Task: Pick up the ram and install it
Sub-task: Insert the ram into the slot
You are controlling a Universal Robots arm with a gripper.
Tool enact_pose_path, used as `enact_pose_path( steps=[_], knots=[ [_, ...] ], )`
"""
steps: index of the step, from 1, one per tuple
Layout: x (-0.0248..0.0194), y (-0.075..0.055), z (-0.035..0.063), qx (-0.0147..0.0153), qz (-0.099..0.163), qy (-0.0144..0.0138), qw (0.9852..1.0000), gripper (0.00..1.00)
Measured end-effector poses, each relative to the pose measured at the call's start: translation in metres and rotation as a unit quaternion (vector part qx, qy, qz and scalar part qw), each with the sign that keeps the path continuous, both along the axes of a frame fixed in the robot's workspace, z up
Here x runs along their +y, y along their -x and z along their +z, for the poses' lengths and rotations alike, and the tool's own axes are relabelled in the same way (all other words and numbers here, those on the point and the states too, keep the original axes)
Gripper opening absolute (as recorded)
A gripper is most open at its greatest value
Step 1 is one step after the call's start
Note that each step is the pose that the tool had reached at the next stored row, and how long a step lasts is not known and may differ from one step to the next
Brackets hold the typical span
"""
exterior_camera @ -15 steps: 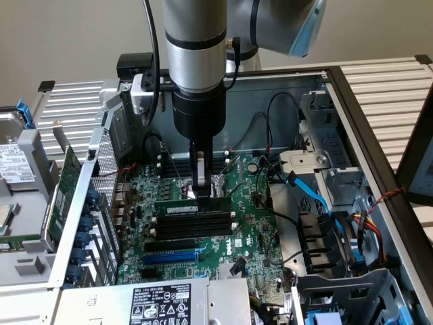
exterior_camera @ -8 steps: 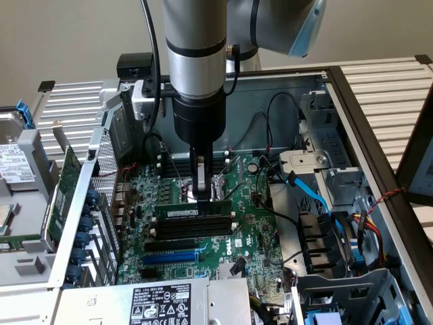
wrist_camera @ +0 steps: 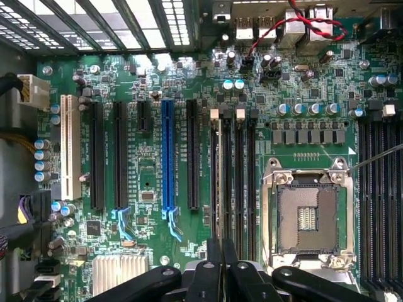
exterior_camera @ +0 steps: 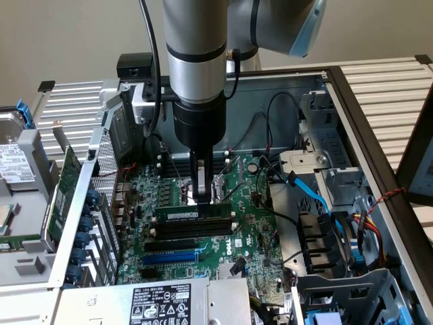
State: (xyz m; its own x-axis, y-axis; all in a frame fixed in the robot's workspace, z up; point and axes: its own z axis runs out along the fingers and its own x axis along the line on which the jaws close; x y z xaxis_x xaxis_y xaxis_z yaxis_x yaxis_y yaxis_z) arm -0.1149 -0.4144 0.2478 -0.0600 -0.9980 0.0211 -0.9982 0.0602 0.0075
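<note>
The ram [exterior_camera: 193, 212] stands upright among the black slots [exterior_camera: 186, 235] of the green motherboard [exterior_camera: 254, 227], at the middle of the exterior view. The robot's claw [exterior_camera: 201, 194] reaches down from above, pinched narrow on the ram's top edge, inside the open computer case [exterior_camera: 352, 128].

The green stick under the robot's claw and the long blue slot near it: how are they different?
The ram is green with a white label; the blue slot is plain blue plastic. The ram stands upright on edge, with the gripper shut on its top; the blue slot lies low on the motherboard, empty and untouched. Both are long, narrow and run parallel.
</note>
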Motion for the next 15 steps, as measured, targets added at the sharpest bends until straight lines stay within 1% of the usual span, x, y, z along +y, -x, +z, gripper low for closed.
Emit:
enact_pose_path(
  steps=[2, 5, 7, 8, 15],
  knots=[
    [-0.0017, 0.0000, -0.0002, 0.0001, 0.000, -0.0026, 1.0000, 0.12],
    [-0.0018, 0.0000, -0.0011, 0.0002, 0.000, -0.0055, 1.0000, 0.12],
    [-0.0020, 0.0000, -0.0018, 0.0003, 0.000, -0.0068, 1.0000, 0.12],
    [-0.0020, 0.0000, -0.0021, 0.0005, 0.000, -0.0072, 1.0000, 0.12],
    [-0.0021, 0.0000, -0.0052, 0.0026, 0.000, -0.0072, 1.0000, 0.12]
  ],
)
